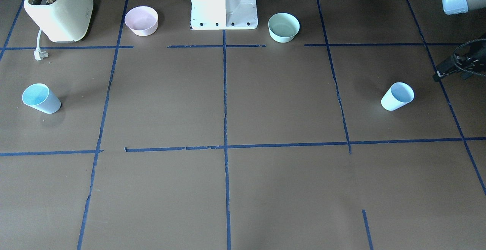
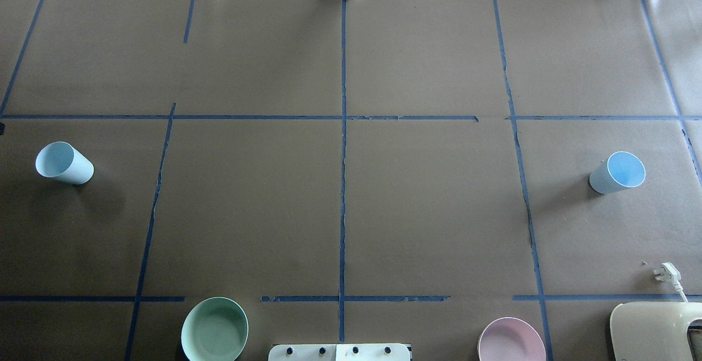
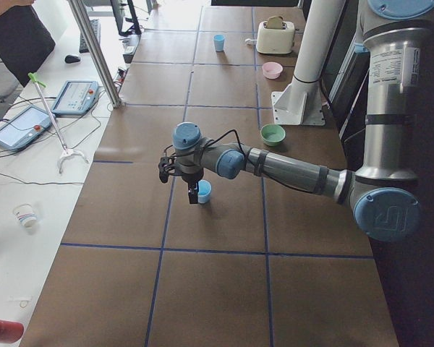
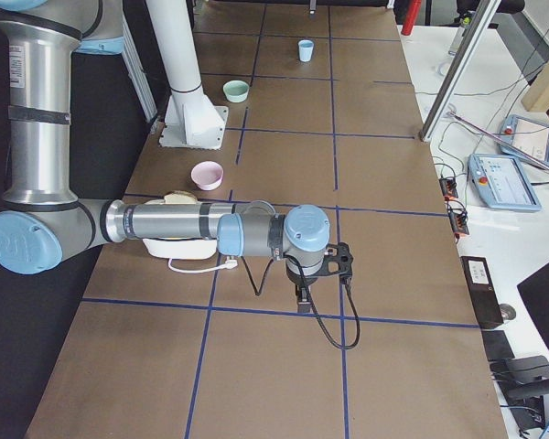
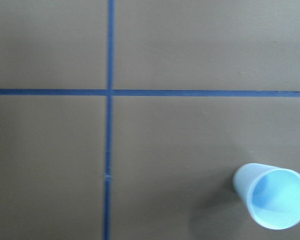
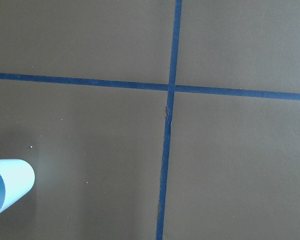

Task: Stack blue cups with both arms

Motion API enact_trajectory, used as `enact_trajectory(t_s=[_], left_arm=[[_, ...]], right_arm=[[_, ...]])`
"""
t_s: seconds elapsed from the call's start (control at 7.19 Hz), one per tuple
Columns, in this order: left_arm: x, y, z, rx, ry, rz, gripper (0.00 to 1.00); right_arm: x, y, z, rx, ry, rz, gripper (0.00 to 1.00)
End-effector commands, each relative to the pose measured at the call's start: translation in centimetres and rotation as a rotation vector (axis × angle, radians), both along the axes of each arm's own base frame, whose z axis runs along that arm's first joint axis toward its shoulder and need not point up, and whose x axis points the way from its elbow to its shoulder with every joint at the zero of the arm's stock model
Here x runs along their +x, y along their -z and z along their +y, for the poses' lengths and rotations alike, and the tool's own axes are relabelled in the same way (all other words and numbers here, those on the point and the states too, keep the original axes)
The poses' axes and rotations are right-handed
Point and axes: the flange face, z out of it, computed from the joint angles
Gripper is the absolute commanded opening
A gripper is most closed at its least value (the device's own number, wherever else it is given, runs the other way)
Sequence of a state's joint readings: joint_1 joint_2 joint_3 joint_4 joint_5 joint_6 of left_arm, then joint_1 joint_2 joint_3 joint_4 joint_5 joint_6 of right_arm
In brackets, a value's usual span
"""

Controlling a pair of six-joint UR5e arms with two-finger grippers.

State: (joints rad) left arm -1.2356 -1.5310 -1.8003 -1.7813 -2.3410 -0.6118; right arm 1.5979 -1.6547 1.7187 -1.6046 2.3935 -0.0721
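Observation:
Two pale-blue cups stand upright, far apart on the brown table. One cup (image 2: 63, 162) is on my left side; it also shows in the front view (image 1: 397, 96) and the left wrist view (image 5: 272, 195). My left gripper (image 3: 193, 196) hangs just beside this cup (image 3: 203, 191), well above the table. The other cup (image 2: 617, 172) is on my right side and shows at the right wrist view's lower left edge (image 6: 7, 187). My right gripper (image 4: 302, 300) hangs high over the table near it. No fingers show in the wrist views, so I cannot tell whether either gripper is open or shut.
A mint-green bowl (image 2: 214, 329) and a pink bowl (image 2: 511, 342) flank the white pedestal (image 1: 224, 3) at the robot's edge. A cream toaster (image 1: 57, 8) with a loose plug (image 1: 40, 54) stands at the right near corner. Blue tape lines cross the table.

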Motion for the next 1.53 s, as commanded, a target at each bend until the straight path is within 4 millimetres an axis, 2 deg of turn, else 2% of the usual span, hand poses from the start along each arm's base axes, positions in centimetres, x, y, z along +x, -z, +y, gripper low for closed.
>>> enact_trajectory(t_s=[0.0, 0.14, 0.42, 0.7, 1.11, 1.25, 1.39], left_arm=[[5.3, -2.2, 0.5, -0.005, 0.051, 0.012, 1.0], [6.5, -2.9, 0.7, -0.008, 0.044, 0.007, 1.0], [8.1, -3.1, 1.3, -0.009, 0.01, 0.004, 1.0], [9.1, -3.2, 1.7, -0.011, -0.012, 0.002, 1.0], [10.0, -4.8, 2.0, -0.037, -0.031, -0.013, 0.97], [10.0, -4.9, 2.0, -0.038, -0.031, -0.014, 0.87], [10.2, -4.8, 2.0, -0.037, -0.033, -0.013, 0.58]], right_arm=[[0.0, 0.1, -0.1, 0.001, 0.0, 0.001, 1.0], [0.0, 0.1, -0.1, 0.002, 0.001, 0.001, 1.0], [0.0, 0.1, -0.1, 0.002, -0.001, 0.001, 1.0], [0.0, 0.1, -0.1, 0.002, 0.001, 0.001, 1.0], [0.0, 0.1, -0.1, 0.002, 0.001, 0.001, 1.0], [0.0, 0.1, -0.1, 0.002, -0.001, 0.001, 1.0], [0.0, 0.1, -0.1, 0.001, -0.002, -0.001, 1.0]])
